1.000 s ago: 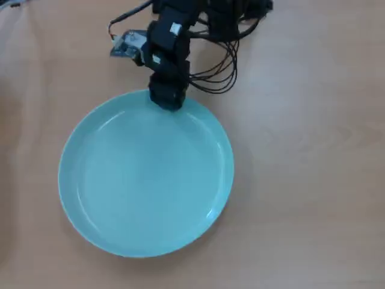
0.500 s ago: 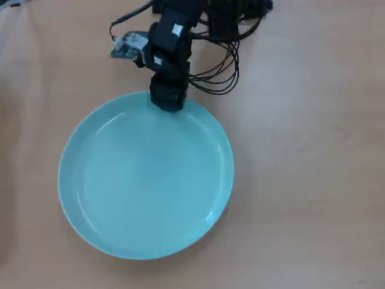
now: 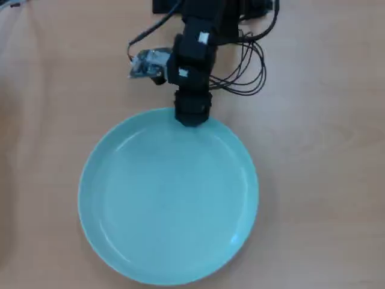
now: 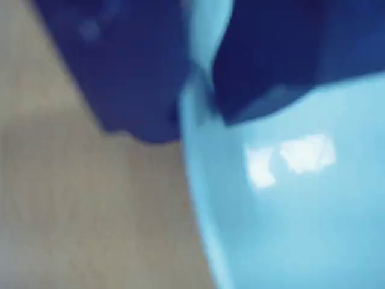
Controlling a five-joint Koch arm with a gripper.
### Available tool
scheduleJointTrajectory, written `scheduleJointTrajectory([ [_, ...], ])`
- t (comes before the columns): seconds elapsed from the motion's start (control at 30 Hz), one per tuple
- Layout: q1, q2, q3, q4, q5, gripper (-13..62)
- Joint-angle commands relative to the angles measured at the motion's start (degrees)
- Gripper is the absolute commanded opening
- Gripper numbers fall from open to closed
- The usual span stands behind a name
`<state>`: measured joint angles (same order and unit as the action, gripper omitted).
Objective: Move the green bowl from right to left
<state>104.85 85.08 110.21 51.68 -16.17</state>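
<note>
Here, overhead view: the green bowl (image 3: 168, 198) sits flat on the wooden table (image 3: 325, 180), filling the lower middle of the frame, pale mint, glossy, low rim. The black arm (image 3: 192, 60) reaches down from the top edge. Its gripper (image 3: 192, 117) meets the bowl's rim at twelve o'clock. A small metallic part (image 3: 147, 63) sticks out of the arm toward nine o'clock. Black cables (image 3: 246, 72) loop on the table at about two o'clock from the gripper, clear of the bowl.

Wrist view, blurred: the gripper (image 4: 198, 90) shows as two dark fingers, one outside the bowl (image 4: 289, 211) over the table (image 4: 78, 211), the other inside over the glazed surface. The rim runs up between them. The jaws look closed down narrow on the rim, holding it, though the blur makes contact hard to confirm. Two bright light reflections sit on the glaze just below the inner finger (image 4: 289, 54).
</note>
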Motion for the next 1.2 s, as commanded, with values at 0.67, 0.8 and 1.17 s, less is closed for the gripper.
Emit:
scheduleJointTrajectory([
  [0.67,-30.6,-0.5,-1.6,1.8,17.1,-6.8],
  [0.8,-36.5,-0.6,-1.9,1.6,18.0,-6.8],
  [1.17,-46.1,-0.7,-1.7,1.5,22.6,-6.8],
])
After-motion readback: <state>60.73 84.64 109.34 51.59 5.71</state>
